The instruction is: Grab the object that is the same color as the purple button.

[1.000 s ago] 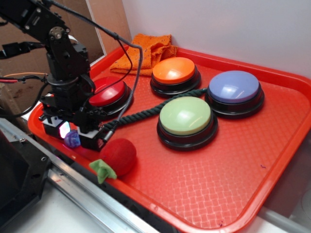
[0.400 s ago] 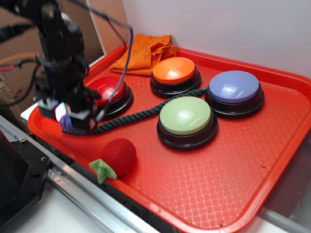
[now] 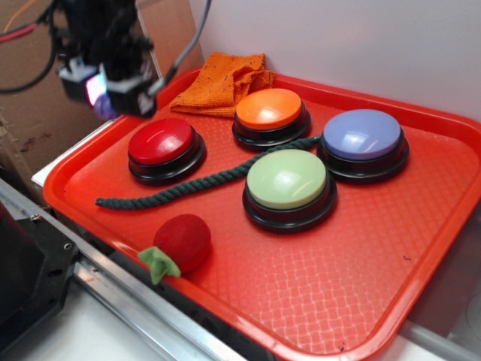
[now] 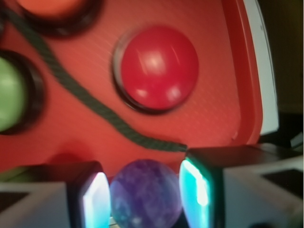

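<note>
From the exterior view, my fingers (image 3: 105,94) hang high at about ten o'clock of the shallow red plastic tray (image 3: 421,248), off its near-left corner and above the glossy red domed push button (image 3: 161,141). A sliver of purple shows between them: the small knotted purple ball (image 3: 104,109), the match for the large lavender-blue domed button on its black base (image 3: 362,135) at two o'clock. The risk I judge here is the height: if the ball slips, it drops, and being round it may bounce past the tray rim toward the table edge at nine o'clock. The dark green twisted rope (image 3: 192,184) lies slack across the tray's middle and looks clear of me, and the red plush fruit with green felt leaves (image 3: 180,242) sits at seven o'clock, well apart.

From the wrist view, I am clenched on the purple ball, which sits between my two glowing pads (image 4: 195,190) at six o'clock. It seems to touch both pads, but the picture is blurred and I cannot tell how firmly. A ball gives only small contact on each side, so I judge a quick swing or jolt could roll it out. The rope's end lies just beyond the ball at twelve o'clock; I cannot tell whether any strand is caught.
</note>
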Action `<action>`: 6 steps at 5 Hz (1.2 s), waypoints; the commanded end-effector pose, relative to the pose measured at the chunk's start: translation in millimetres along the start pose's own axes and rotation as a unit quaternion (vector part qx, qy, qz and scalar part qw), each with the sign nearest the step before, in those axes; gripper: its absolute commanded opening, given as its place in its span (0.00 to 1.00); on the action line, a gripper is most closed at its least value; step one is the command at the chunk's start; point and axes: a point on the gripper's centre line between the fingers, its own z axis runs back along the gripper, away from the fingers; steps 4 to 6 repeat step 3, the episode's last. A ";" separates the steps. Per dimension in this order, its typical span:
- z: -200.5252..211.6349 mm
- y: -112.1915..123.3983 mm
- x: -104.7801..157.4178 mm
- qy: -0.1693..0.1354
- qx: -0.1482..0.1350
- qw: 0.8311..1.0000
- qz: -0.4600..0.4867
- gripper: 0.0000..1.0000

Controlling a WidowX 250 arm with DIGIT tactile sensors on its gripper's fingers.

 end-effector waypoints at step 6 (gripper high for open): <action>77.2 -30.7 3.1 -0.107 -0.018 0.993 -0.054 0.00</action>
